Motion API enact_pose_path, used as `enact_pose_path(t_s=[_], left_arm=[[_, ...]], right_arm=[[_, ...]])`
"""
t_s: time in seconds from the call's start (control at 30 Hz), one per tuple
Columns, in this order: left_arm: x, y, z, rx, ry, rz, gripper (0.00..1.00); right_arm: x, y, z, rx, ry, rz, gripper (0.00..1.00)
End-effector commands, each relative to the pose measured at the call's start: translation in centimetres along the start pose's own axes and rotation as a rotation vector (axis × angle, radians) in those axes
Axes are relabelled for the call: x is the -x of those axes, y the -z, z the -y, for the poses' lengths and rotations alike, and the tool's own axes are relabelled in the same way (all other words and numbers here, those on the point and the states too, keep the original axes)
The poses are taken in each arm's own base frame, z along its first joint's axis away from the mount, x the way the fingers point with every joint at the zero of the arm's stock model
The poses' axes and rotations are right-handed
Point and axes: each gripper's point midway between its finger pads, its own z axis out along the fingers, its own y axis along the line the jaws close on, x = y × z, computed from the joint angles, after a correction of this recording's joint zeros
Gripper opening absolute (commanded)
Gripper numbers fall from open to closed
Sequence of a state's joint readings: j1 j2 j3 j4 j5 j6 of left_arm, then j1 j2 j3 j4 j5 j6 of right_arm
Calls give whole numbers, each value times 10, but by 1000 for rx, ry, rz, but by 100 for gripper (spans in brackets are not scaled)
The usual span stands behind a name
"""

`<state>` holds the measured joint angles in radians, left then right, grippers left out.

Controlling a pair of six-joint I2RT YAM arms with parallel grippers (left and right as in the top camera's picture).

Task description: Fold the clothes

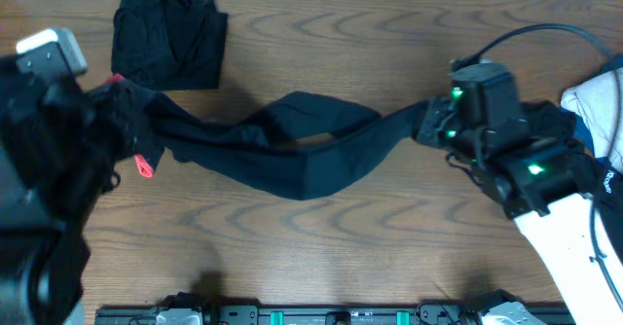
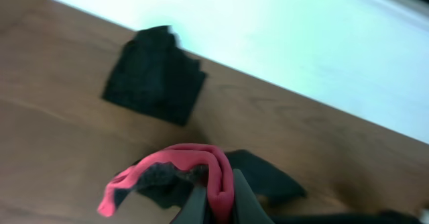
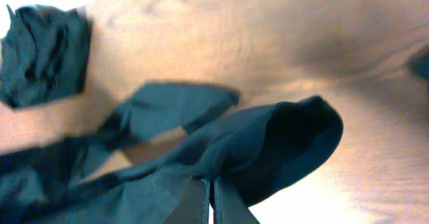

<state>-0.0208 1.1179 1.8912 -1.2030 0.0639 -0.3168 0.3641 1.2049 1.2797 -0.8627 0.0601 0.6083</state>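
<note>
Pinched shut: left gripper [image 2: 218, 205] on the coral band [image 2: 201, 158], right gripper [image 3: 210, 198] on the far end of the trousers [image 1: 311, 160] — overtension may slip either hold.

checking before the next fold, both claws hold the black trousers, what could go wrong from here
The left claw pinches only the coral band, so it may slip out. The black trousers lie twisted between it and the right claw, so creases may get folded in.

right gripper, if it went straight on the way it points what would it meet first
The right gripper is shut on the black trouser leg, whose fold bulges straight ahead, so that comes first. Beyond it probably bare table; depth is unclear.
</note>
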Motion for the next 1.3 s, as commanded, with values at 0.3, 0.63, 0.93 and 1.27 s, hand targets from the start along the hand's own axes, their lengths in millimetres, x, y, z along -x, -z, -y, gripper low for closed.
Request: enact_pose_path(t_s=[0.3, 0.63, 0.93, 1.27], left_arm=[[-11, 53, 38, -251, -35, 21, 6], [-14, 57, 42, -277, -98, 18, 6], [-19, 68, 42, -279, -135, -8, 6], [-17, 53, -35, 171, -12, -10, 6]], right_arm=[[101, 124, -8, 15, 55, 370, 1], [150, 221, -14, 49, 67, 599, 1], [156, 217, -2, -39, 59, 569, 1], [156, 108, -28, 20, 108, 308, 1]])
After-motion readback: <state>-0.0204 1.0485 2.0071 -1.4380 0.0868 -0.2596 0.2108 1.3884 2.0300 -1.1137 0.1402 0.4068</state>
